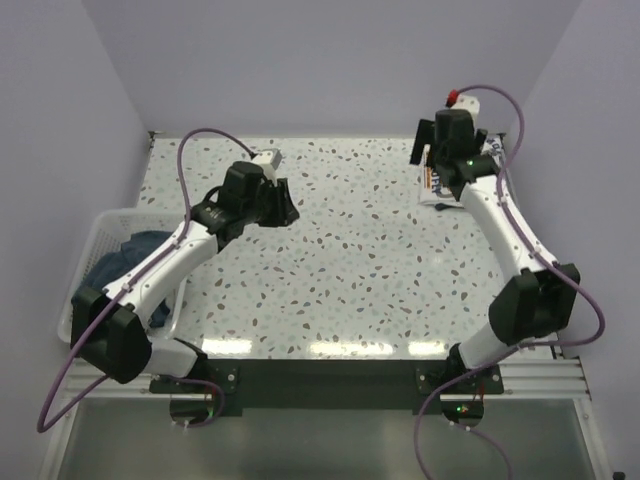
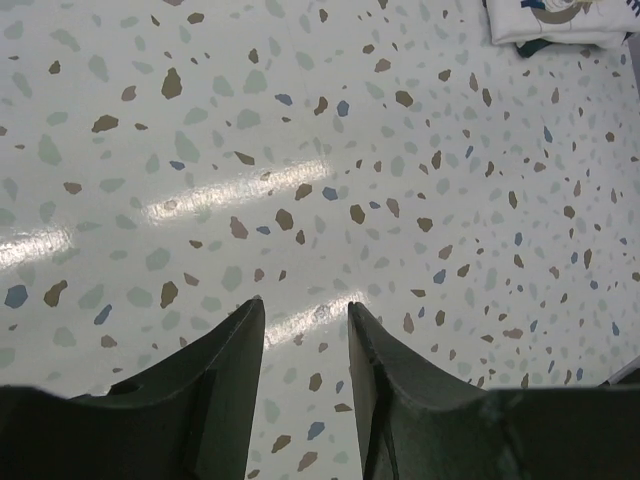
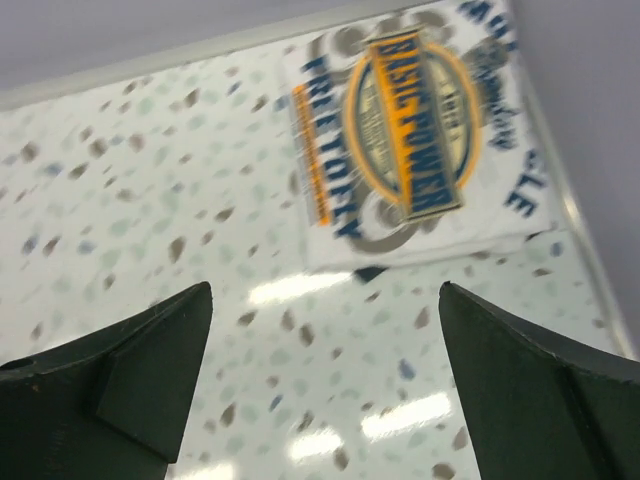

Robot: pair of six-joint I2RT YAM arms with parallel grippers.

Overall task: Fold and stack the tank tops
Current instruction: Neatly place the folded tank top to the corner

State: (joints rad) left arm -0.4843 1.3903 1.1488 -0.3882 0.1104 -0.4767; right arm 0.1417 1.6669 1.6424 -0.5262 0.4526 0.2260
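We are holding the right gripper (image 3: 325,330) with fingers wide open before the folded white tank top (image 3: 410,130), its lettering running away from them, far edge cropped. The left gripper (image 2: 305,340) is showing fingers apart, empty.

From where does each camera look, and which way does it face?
Top external: above and behind, facing down at the table; left arm and right arm show.
Left wrist: faces down across the table; left hand at the bottom.
Right wrist: faces down at the folded white top; right hand open wide.
Shared: both wrist views show that top.
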